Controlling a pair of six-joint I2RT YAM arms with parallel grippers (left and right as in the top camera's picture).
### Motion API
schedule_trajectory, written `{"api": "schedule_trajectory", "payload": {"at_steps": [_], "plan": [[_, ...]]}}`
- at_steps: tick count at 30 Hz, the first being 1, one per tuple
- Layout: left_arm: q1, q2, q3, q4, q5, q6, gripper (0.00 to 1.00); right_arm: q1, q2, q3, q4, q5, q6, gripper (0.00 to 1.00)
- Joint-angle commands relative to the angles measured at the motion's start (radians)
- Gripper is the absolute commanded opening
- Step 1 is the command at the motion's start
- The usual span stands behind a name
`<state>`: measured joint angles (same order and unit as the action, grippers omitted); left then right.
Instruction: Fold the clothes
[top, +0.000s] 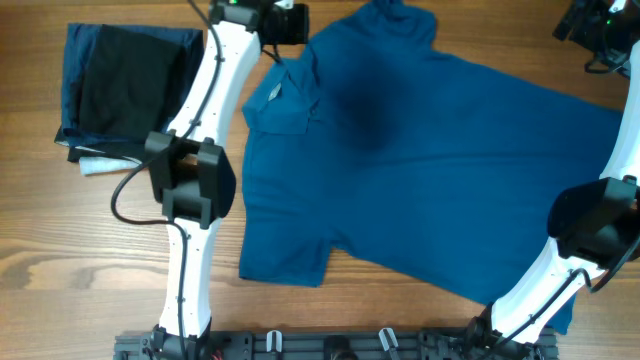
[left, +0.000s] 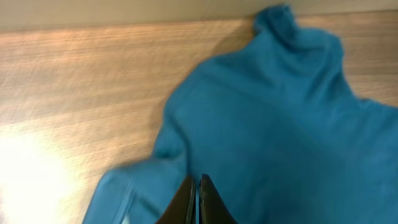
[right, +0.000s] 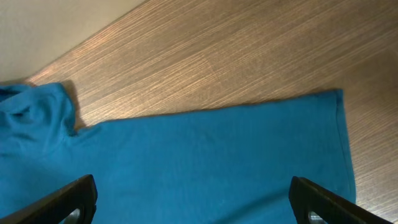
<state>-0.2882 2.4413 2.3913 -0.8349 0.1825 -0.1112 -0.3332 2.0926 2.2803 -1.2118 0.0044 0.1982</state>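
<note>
While blue shirt (top: 430, 170) covers wood-grain table (top: 60, 250), L end effector (left: 198, 194) clenched, R end effector (right: 194, 202) released.

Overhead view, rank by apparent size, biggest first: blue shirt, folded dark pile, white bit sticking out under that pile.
1. blue shirt: spread over the middle and right of the table, by far the largest.
2. folded dark pile: top left, much smaller.
3. white bit: a sliver at the pile's lower edge; the rest may be hidden.
</note>
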Motion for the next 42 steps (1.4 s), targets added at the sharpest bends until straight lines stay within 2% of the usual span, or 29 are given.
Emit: {"api": "schedule_trajectory", "payload": {"at_steps": [1, 9, 15, 24, 31, 37, 42], "plan": [[-0.028, 0.084, 0.014, 0.066, -0.020, 0.029, 0.04, 0.008, 0.013, -0.003, 0.000, -0.001, 0.014, 1.00], [-0.034, 0.192, 0.014, 0.091, -0.028, 0.074, 0.04, 0.008, 0.013, -0.003, 0.000, -0.001, 0.014, 1.00], [-0.034, 0.256, 0.014, 0.084, -0.104, 0.082, 0.04, 0.008, 0.013, -0.003, 0.001, -0.001, 0.014, 1.00], [0.006, 0.301, 0.014, 0.039, -0.349, 0.077, 0.04, 0.008, 0.013, -0.003, 0.003, -0.001, 0.014, 1.00], [0.112, 0.302, 0.014, -0.020, -0.375, -0.055, 0.04, 0.008, 0.013, -0.003, 0.003, -0.001, 0.014, 0.99], [0.182, 0.302, 0.014, -0.083, -0.374, -0.229, 0.04, 0.008, 0.013, -0.003, 0.003, -0.001, 0.014, 1.00], [0.191, 0.289, 0.016, -0.085, -0.276, -0.249, 0.04, 0.008, 0.013, -0.003, 0.003, -0.001, 0.014, 1.00]]}}
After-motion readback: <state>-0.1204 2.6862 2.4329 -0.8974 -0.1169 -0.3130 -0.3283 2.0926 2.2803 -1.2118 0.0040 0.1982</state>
